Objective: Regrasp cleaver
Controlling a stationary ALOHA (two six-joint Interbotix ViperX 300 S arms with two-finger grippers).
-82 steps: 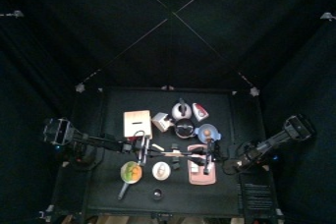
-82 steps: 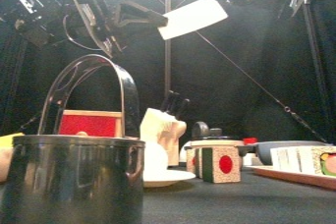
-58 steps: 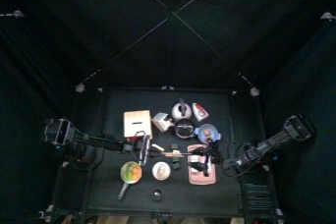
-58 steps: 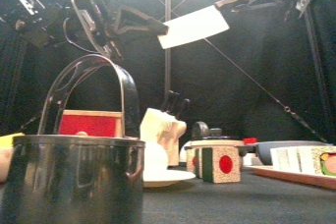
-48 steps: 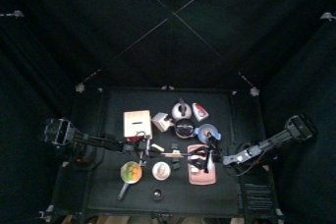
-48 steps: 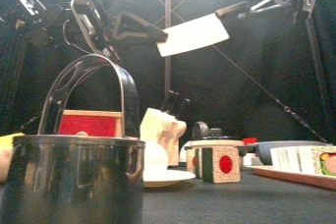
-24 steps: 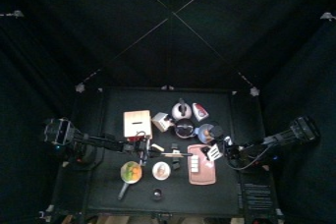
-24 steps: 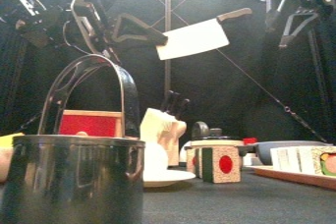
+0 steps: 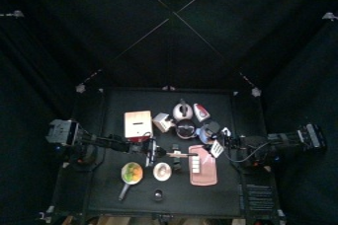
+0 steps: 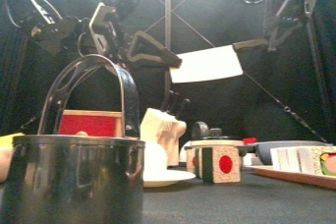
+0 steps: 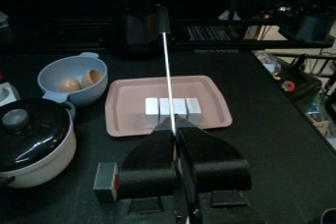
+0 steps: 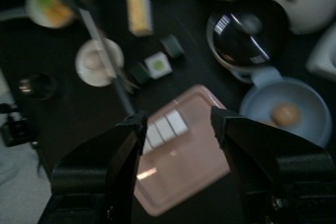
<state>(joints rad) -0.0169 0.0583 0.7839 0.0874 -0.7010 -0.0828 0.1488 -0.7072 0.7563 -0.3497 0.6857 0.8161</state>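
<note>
The cleaver (image 10: 210, 66) hangs high over the table, its pale broad blade facing the front view and its dark handle (image 10: 250, 44) pointing up to the right. My left gripper (image 10: 160, 55) is shut on the blade's left end. In the left wrist view the cleaver (image 11: 163, 61) shows edge-on as a thin line running out of the closed left gripper (image 11: 175, 141). My right gripper (image 10: 284, 24) hangs open to the right of the handle, clear of it. In the right wrist view the right gripper (image 12: 195, 154) has spread jaws with nothing between them.
A small dark pot (image 10: 73, 179) with an arched handle stands at the table's front. Below the cleaver lie a pink tray (image 11: 125, 110) with white blocks, a blue bowl (image 11: 53, 71) with eggs and a lidded pot (image 11: 27, 140). A red-and-white box (image 10: 221, 161) stands mid-table.
The left gripper has carried the cleaver lower and a little to the right. The open right gripper has drawn back to the right, away from the handle.
</note>
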